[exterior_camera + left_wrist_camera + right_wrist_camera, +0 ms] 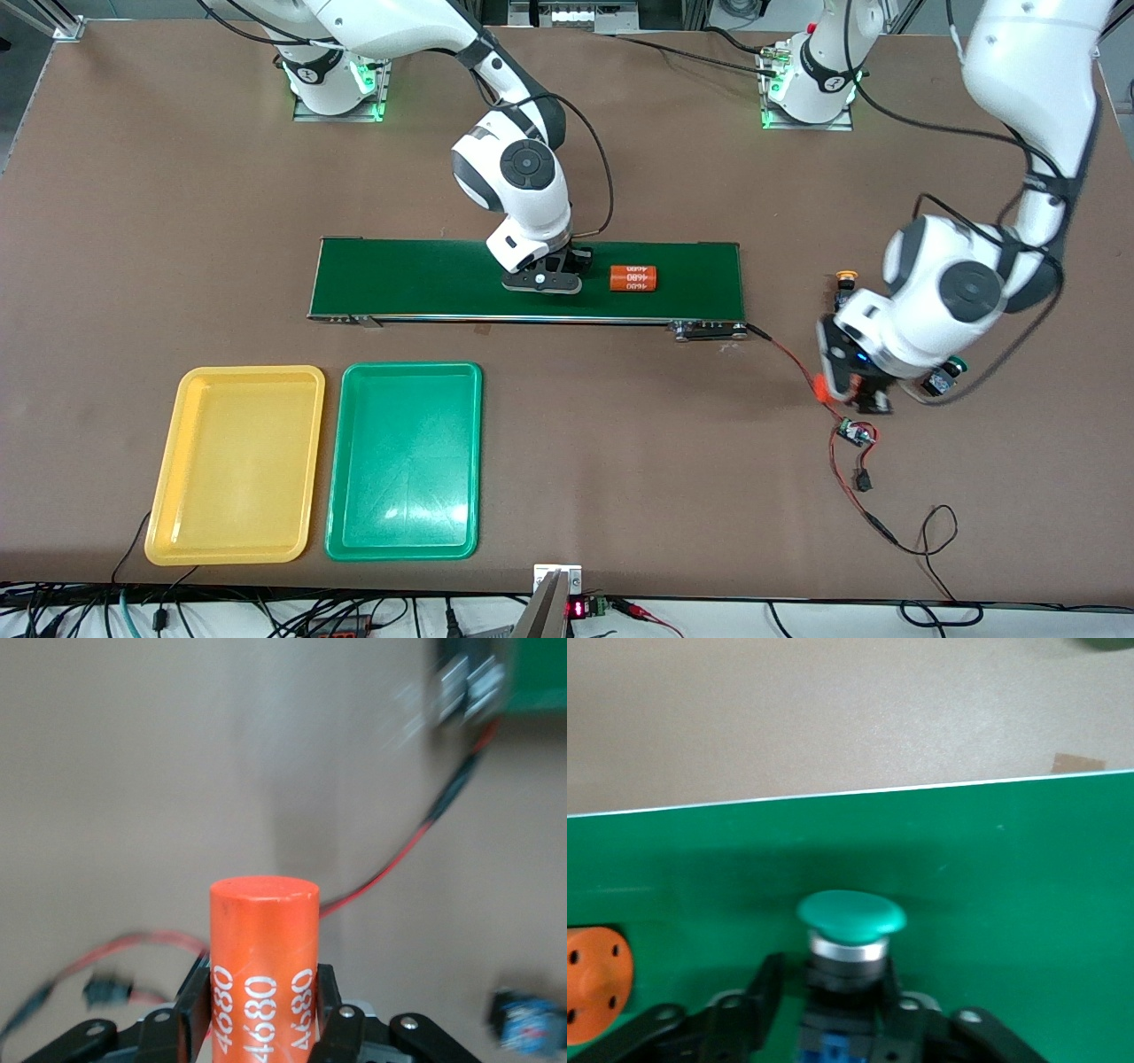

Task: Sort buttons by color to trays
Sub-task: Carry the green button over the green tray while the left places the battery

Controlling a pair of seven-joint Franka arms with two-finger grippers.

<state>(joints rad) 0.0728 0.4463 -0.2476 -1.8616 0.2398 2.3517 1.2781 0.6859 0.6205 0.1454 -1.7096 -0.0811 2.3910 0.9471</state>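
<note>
My right end effector [542, 282] is down on the conveyor belt [425, 276], its fingers closed around the black-and-blue body of a green button [851, 914]; the cap stands clear above my fingertips in the right wrist view. An orange cylinder [633, 278] with white print lies on the belt just beside it, toward my left arm's end of the worktop [620, 425].

My left end effector [852, 390] hangs over the bare worktop past the end of the belt, clamped on another orange cylinder [263, 970], which stands upright between the fingers. That is not one of the buttons.

A yellow-capped button [844, 279] sits on the worktop near that arm, and a second green one [946, 376] peeks out under its wrist. The green tray [403, 461] and yellow tray [235, 465] lie side by side, nearer the front camera than the belt, both bare.

What worries me: my grip sits low on the button's body, so a quick lift could tip it out. The cylinder beside it is close enough to be knocked along the belt. My left arm works right above red wiring [797, 359] and a small circuit board [855, 434]; coming down there could snag the leads or nudge the half-hidden green button away.
</note>
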